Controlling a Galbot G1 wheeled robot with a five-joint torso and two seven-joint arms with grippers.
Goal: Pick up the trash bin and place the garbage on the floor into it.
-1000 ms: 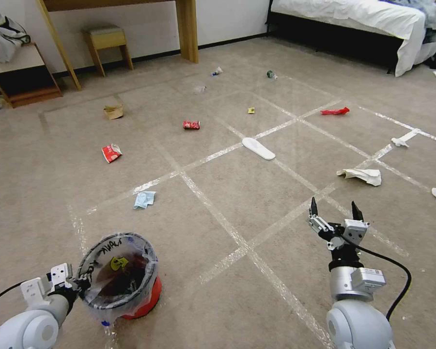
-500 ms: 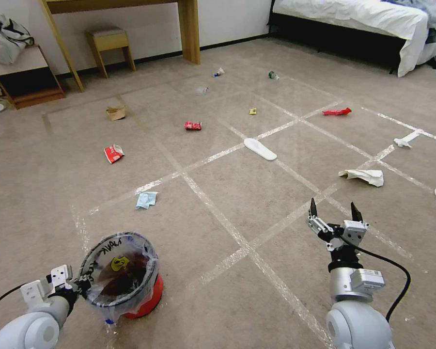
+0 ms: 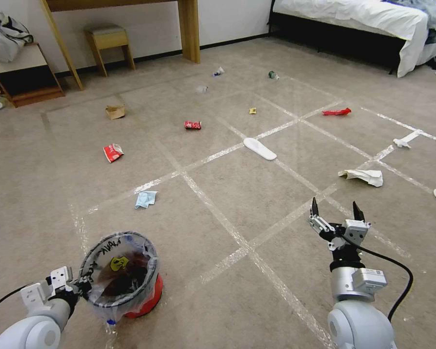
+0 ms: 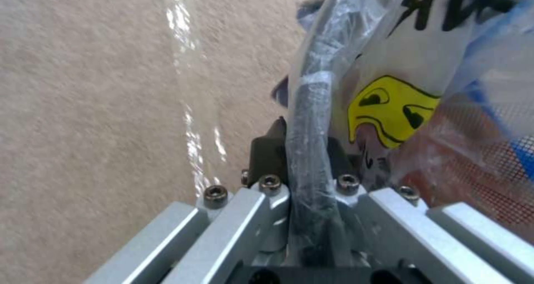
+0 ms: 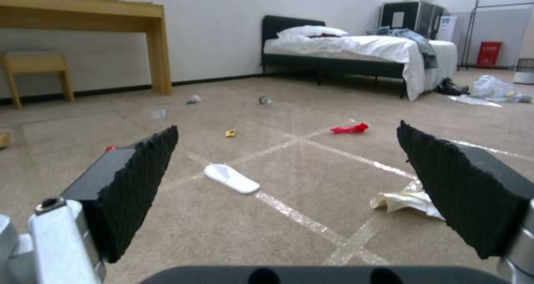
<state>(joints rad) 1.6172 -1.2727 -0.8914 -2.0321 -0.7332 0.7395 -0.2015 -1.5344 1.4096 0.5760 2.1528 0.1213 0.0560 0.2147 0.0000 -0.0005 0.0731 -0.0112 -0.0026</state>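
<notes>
Red trash bin (image 3: 139,296), bag-lined, sitting on the floor (image 3: 237,194); left gripper (image 3: 80,286) clamping its rim. Beyond bin: blue mask (image 3: 145,198), white slipper (image 3: 259,148). Right gripper (image 3: 336,211) hovering, jaws wide, beside crumpled paper (image 3: 362,176).

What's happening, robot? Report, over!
Left gripper shut on trash bin rim. Right gripper open, empty. Garbage: tissue, mask on floor. Path clear.
</notes>
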